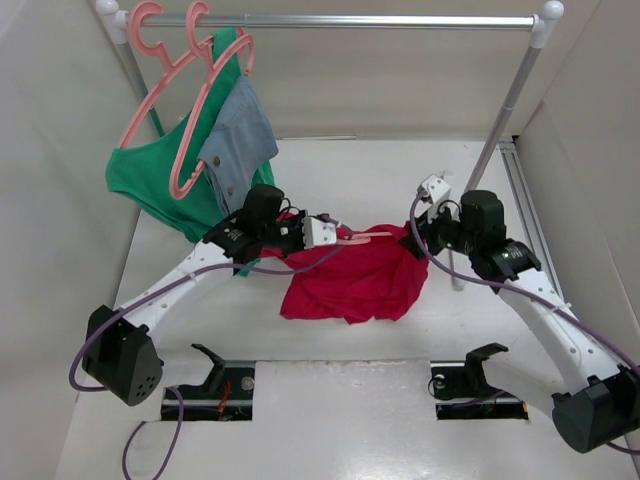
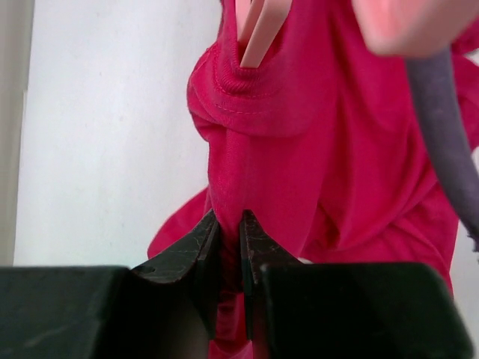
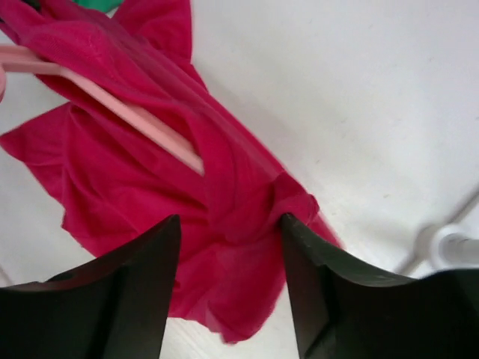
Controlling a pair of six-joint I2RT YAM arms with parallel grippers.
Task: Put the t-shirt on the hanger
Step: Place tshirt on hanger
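The crimson t-shirt lies bunched on the white table between my arms. The salmon-pink hanger lies across its top edge, and one of its arms runs inside the cloth. In the left wrist view the hanger's arms enter a hemmed opening of the shirt. My left gripper is shut on a fold of the shirt. My right gripper is open just above the shirt's right end. A hanger arm slips under the cloth ahead of it.
A clothes rail spans the back. Two pink hangers at its left end carry a green garment and a grey-blue denim piece. The rack's right post slants down beside my right gripper, and its foot shows in the right wrist view. White walls enclose the table.
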